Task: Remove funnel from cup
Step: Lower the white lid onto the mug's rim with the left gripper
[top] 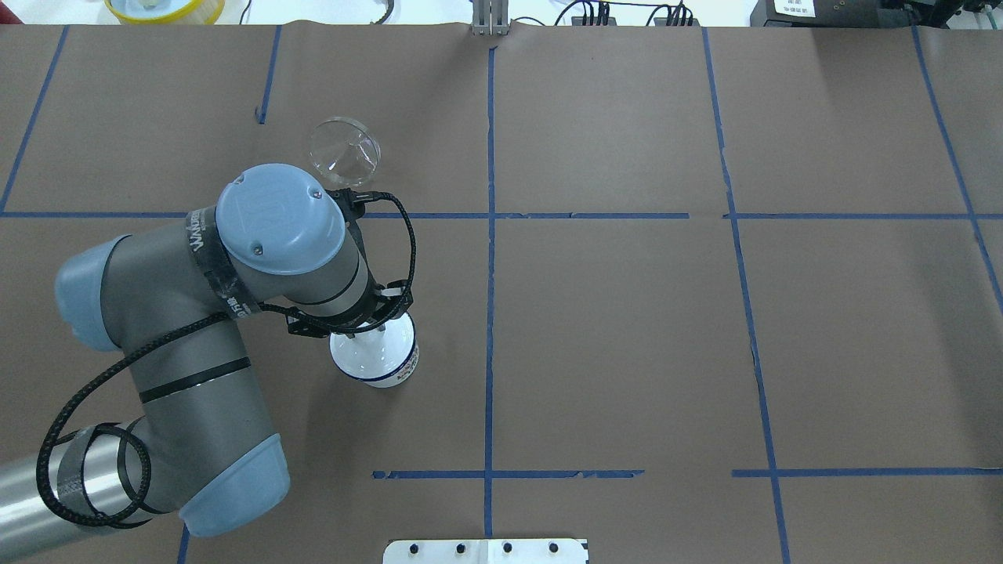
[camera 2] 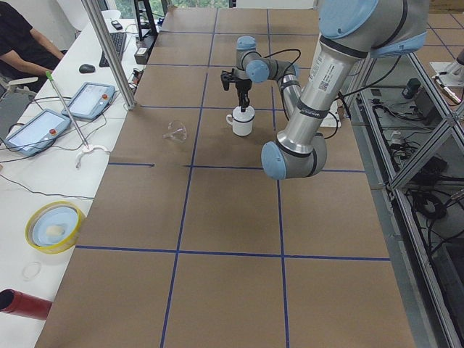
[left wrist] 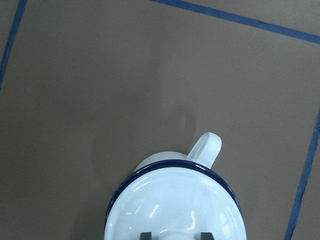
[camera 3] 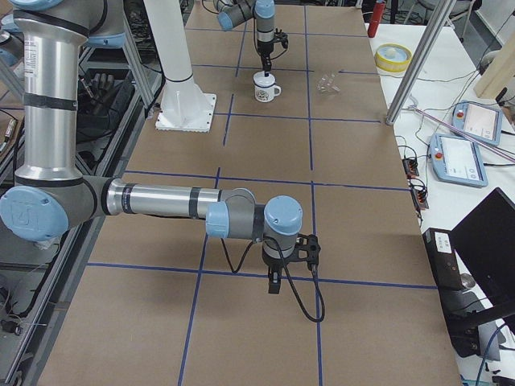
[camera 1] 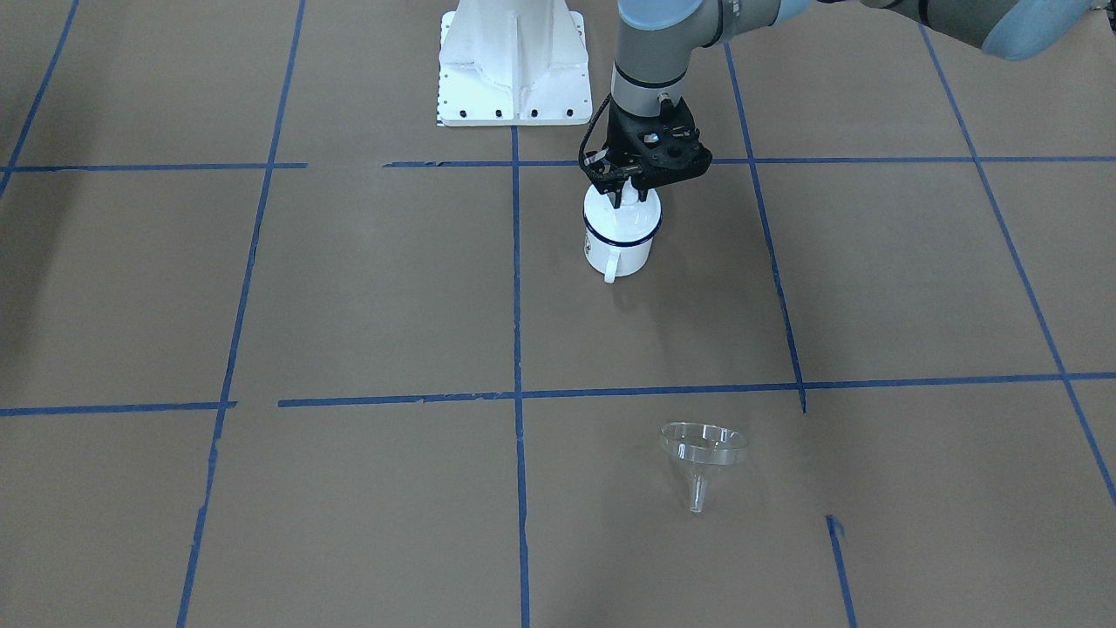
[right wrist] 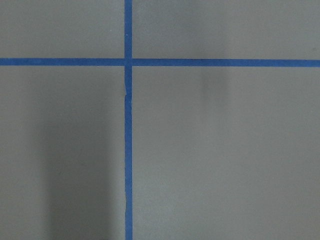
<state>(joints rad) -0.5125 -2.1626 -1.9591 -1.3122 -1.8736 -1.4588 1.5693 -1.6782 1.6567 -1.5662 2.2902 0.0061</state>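
Observation:
The clear funnel [camera 1: 702,445] lies on the brown table, well apart from the cup; it also shows in the overhead view [top: 343,151]. The white cup [camera 1: 619,253] with a dark blue rim stands upright, its handle [left wrist: 205,147] to the side. A glossy white lid [left wrist: 175,200] covers its mouth. My left gripper [camera 1: 626,194] points straight down over the cup, its fingers on either side of the lid's knob. My right gripper [camera 3: 274,283] hangs low over bare table far from both; it is open.
The white robot base [camera 1: 513,61] stands behind the cup. Blue tape lines grid the brown table. A yellow bowl [camera 2: 52,226], a red cylinder [camera 2: 22,304] and a metal pole [camera 2: 109,51] sit off the table's far side.

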